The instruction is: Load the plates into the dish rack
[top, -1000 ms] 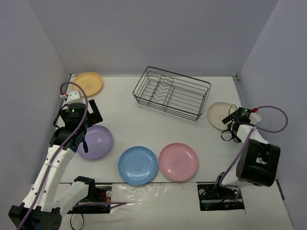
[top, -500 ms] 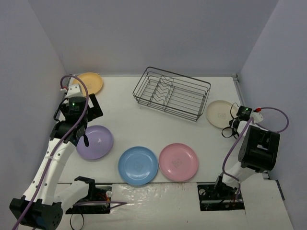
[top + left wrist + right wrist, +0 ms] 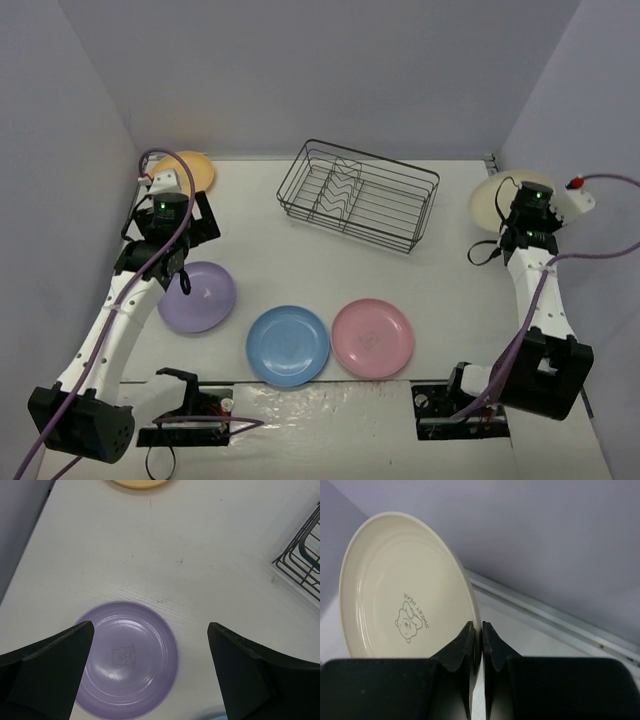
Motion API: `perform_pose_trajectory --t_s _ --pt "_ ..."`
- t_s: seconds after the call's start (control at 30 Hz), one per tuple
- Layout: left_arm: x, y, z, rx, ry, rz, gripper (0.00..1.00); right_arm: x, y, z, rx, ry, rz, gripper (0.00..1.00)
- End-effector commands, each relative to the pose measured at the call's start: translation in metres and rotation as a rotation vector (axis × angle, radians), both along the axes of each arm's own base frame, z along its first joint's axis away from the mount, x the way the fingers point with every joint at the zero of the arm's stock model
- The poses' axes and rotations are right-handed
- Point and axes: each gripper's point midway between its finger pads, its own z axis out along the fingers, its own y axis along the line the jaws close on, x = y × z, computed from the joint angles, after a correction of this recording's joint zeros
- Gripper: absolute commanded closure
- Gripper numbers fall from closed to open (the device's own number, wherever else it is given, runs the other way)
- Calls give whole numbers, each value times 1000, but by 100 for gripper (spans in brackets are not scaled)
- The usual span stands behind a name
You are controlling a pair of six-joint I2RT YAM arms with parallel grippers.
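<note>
Bench [image 3: 260,250] white, lilac walls. Dish rack [image 3: 358,195]: I see only wire dividers inside. Right claw [image 3: 481,630] pinches cream plate [image 3: 405,580] rim; left claw [image 3: 150,630] spread over purple plate [image 3: 125,660].

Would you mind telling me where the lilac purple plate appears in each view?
Top external: lilac purple plate at left, beside the light blue plate.
Left wrist: bottom, left of centre.
Right wrist: not in it; the cream plate shows instead.
Shared landmark: the dish rack, centre-top from above, right edge in the left wrist view.
</note>
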Motion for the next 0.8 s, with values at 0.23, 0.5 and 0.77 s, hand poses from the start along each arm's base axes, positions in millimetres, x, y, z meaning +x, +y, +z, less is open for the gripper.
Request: perform_pose_trajectory --t_s 0.23,0.5,0.77 --pt "14 7 57 11 -165 15 3 101 158 243 -864 -230 568 100" --pt "11 13 49 31 -134 40 3 177 315 246 -1423 -174 1028 100" --pt "5 20 43 54 -106 67 3 236 365 236 -1618 -101 1066 100"
